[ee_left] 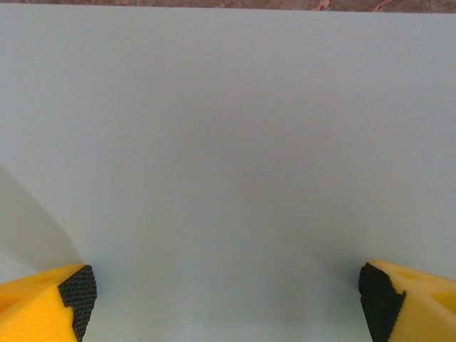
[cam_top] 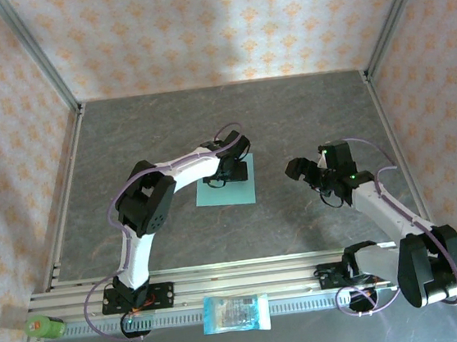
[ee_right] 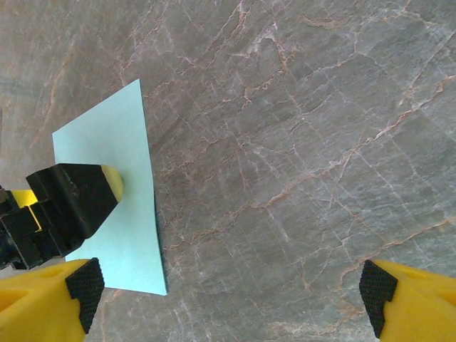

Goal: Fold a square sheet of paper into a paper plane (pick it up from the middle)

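Note:
The square sheet of paper [cam_top: 235, 188], light teal and flat with no fold in it, lies on the grey marble table near the middle. My left gripper [cam_top: 225, 171] is down over the sheet's far half. In the left wrist view the sheet [ee_left: 228, 142] spreads wide, and the left gripper [ee_left: 228, 303] stands open with its black pads [ee_left: 77, 292] far apart above the paper. My right gripper [cam_top: 298, 169] hovers open to the right of the sheet, apart from it. Its wrist view has the sheet [ee_right: 132, 242] at the left with a left-gripper fingertip [ee_right: 75, 199] on it, and the right gripper [ee_right: 228, 292] over bare table.
A blue-and-white printed packet [cam_top: 236, 313] lies on the front rail between the arm bases. A green bottle [cam_top: 44, 326] rests at the near left corner. Patterned walls and metal frame posts [cam_top: 48, 72] close in the table on three sides.

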Controlling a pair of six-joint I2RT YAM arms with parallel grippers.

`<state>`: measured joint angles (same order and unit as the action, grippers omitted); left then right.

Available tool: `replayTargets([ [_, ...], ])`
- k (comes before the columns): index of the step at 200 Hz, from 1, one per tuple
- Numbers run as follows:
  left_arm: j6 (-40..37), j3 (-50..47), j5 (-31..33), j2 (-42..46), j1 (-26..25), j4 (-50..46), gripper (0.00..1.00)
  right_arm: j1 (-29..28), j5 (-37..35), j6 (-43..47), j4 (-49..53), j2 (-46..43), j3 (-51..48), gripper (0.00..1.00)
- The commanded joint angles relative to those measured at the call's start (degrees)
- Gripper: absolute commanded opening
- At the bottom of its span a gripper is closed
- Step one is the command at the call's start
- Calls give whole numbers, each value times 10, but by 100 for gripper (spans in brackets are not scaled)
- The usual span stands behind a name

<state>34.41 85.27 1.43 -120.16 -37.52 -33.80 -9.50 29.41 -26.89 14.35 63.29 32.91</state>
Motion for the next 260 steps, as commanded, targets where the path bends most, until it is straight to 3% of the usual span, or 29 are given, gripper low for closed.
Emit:
replayTargets([
  [1,-7,-31,-1,-37,-4,-16,93,-3,-21,8,15,2,16,95],
  [77,-11,-36,-8,-25,-4,-5,88,-3,-23,2,17,2,18,96],
  [110,-11,-49,-26,-4,-3,25,71,-3,-25,1,20,-2,22,95],
  [129,-8,-67,-41,20,-4,58,69,-3,-33,-5,22,-4,24,96],
  [149,-4,-90,-68,50,-4,100,55,-3,-81,-35,30,-11,30,98],
  [186,17,-120,-100,89,-3,162,46,-3,-120,-70,-1,-53,15,98],
  [224,63,-167,-191,145,-2,273,39,-3,-109,-81,-66,-93,-20,94],
  [260,142,-223,-271,185,2,404,39,-3,-75,-99,-111,-92,-31,88],
])
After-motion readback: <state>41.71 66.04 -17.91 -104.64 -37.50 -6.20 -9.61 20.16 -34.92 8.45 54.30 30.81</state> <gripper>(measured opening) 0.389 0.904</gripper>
